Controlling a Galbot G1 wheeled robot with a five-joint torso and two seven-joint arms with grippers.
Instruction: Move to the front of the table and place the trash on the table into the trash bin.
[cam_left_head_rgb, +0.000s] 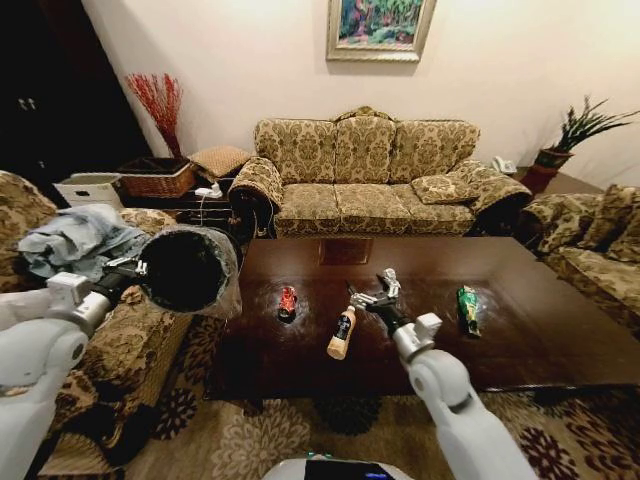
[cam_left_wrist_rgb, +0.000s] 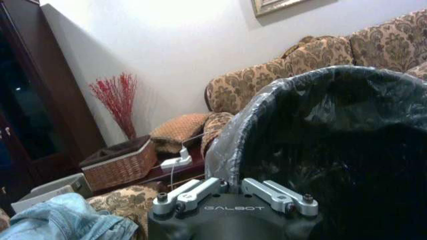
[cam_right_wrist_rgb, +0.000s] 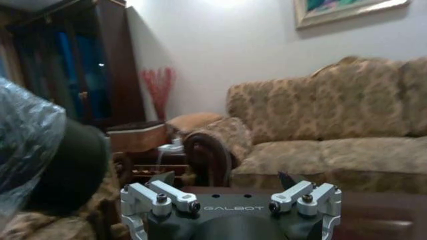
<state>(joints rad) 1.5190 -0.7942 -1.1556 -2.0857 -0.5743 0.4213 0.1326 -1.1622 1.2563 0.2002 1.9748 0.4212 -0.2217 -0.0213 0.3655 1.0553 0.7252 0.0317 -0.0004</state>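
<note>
Table (cam_left_head_rgb: 560, 340): glossy dark brown wood, rectangular, square centre panel toward the sofa side; stands in front of the robot, between it and the patterned sofa (cam_left_head_rgb: 375, 170).

Trash on the table, three items seen:
- red can (cam_left_head_rgb: 288, 301), left of centre, standing apart from the rest
- tan bottle (cam_left_head_rgb: 343, 333) with dark label, tilted, near the front edge, just left of the right gripper
- green packet (cam_left_head_rgb: 468, 309), lying flat on the right part of the top, well apart from the bottle

Trash bin (cam_left_head_rgb: 188, 267): round, black, lined with translucent plastic; held up in the air off the table's left end, tipped on its side so the mouth faces the camera. In the left wrist view the liner-covered rim (cam_left_wrist_rgb: 280, 100) rises right above the gripper body.

Left gripper (cam_left_head_rgb: 132, 268): at the bin's rim, arm reaching in from the left over the armchair; fingers pinch the bin's edge.

Right gripper (cam_left_head_rgb: 378, 291): hovers above the table centre, just right of the tan bottle, touching nothing; fingers (cam_right_wrist_rgb: 163, 178) spread apart, with only air between them in the right wrist view.

Other: wicker basket (cam_left_head_rgb: 156, 178) on the side unit behind the bin; crumpled blue cloth (cam_left_head_rgb: 80, 238) on the armchair at left
</note>
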